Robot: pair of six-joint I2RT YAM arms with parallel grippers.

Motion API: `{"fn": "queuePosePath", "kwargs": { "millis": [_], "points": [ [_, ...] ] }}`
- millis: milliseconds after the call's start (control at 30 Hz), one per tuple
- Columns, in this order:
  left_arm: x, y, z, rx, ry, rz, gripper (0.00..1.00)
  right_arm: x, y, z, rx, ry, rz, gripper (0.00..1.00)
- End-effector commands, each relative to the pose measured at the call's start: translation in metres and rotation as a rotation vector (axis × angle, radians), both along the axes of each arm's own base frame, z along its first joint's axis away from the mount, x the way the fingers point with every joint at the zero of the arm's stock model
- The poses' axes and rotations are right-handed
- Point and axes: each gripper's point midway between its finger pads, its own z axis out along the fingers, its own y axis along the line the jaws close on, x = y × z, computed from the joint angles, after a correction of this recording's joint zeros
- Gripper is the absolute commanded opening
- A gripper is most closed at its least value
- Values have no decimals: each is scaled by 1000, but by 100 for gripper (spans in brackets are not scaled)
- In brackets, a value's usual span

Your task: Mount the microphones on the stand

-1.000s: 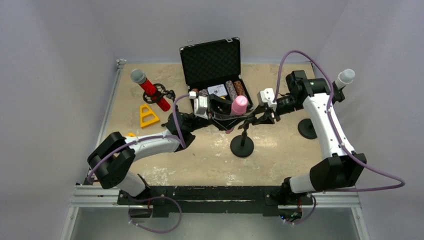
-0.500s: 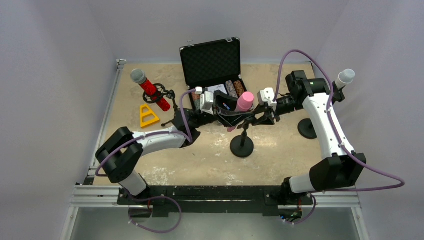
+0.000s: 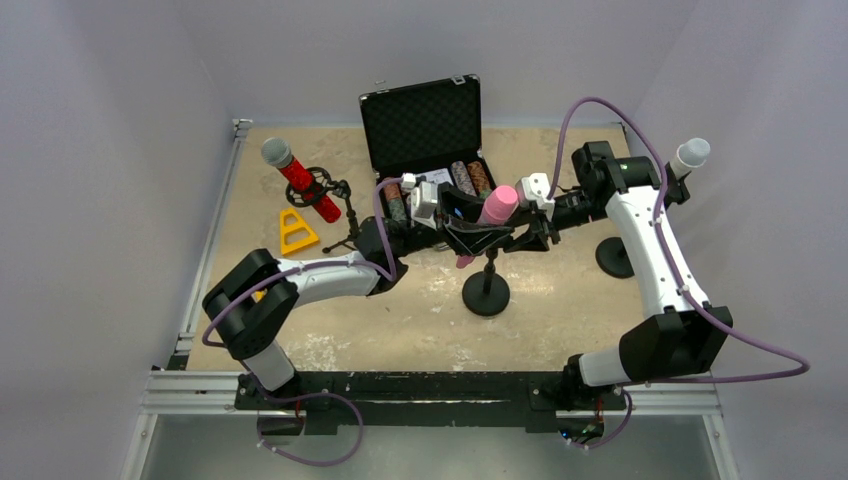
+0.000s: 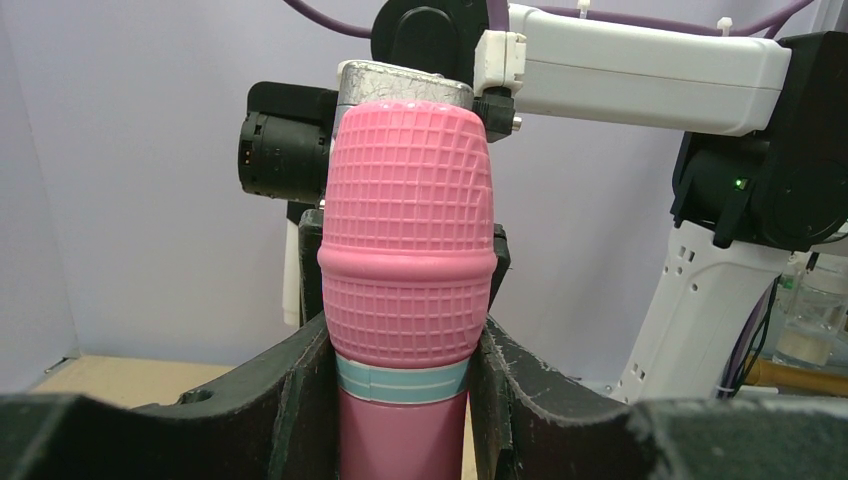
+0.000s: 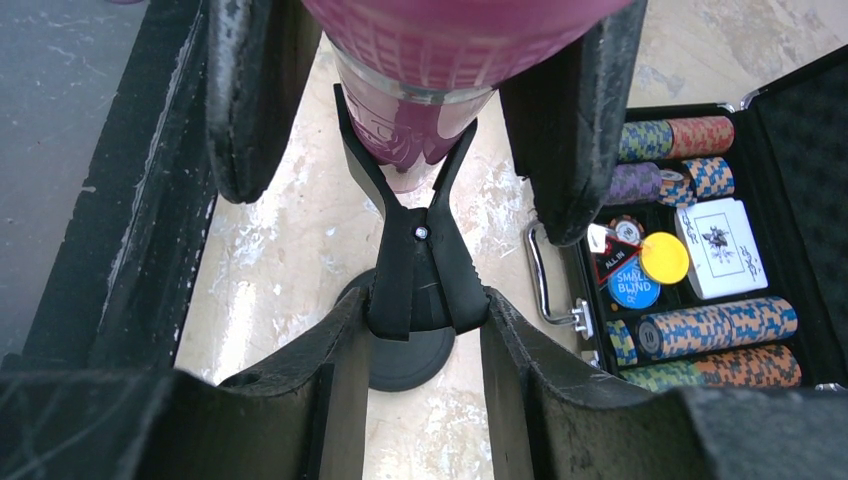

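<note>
Holding pink microphone (image 3: 497, 205) aslant, head upper right, in stand clip (image 5: 420, 270).
Gripped by left fingers (image 4: 290, 400); clip pinched by right fingers (image 5: 300, 400), chip case (image 3: 420, 120) behind.

I see the pink microphone (image 4: 407, 240) standing upright in my left gripper (image 4: 402, 350). Its 2 black fingers (image 4: 300, 400) press the body just under the ribbed head. The right arm (image 4: 640, 65) crosses behind.
</note>
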Motion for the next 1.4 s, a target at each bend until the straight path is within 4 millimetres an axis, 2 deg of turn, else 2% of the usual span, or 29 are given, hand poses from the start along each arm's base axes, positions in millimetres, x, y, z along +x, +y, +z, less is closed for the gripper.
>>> {"fn": "queuePosePath", "kwargs": {
  "millis": [0,67,100,300,367,400,500,667,867,1000,1067,1200,1300,1367],
  "points": [
    [-7,9,31,-89,-44,13,0,-8,14,25,134,25,12,3],
    [-4,7,27,-84,-32,18,0,-9,14,26,138,29,11,5],
    [-3,6,25,-81,-26,22,0,-10,14,26,139,36,9,12],
    [0,10,20,-80,-5,48,1,-12,13,23,137,52,1,72],
    [-1,13,22,-85,-5,52,7,-11,12,24,137,55,-7,82],
    [-1,15,23,-89,-1,58,14,-11,10,24,139,55,-14,85],
    [-1,20,23,-94,10,76,31,-10,5,26,142,48,-37,88],
    [0,29,22,-106,42,105,67,-11,-2,29,143,26,-69,90],
    [-2,46,32,-136,46,142,97,-11,-12,36,143,-4,-113,91],
    [-10,61,34,-136,25,143,99,-11,-21,38,164,-11,-161,92],
    [-14,72,27,-113,32,152,99,-14,-24,36,173,-12,-177,92],
    [-15,102,-6,13,130,208,99,-18,-27,9,183,29,-229,92],
    [-19,124,-35,185,198,276,99,-13,-27,-13,203,8,-272,92],
    [-25,138,-47,303,223,319,99,-11,-25,-24,233,-10,-282,92]
  ]
}}
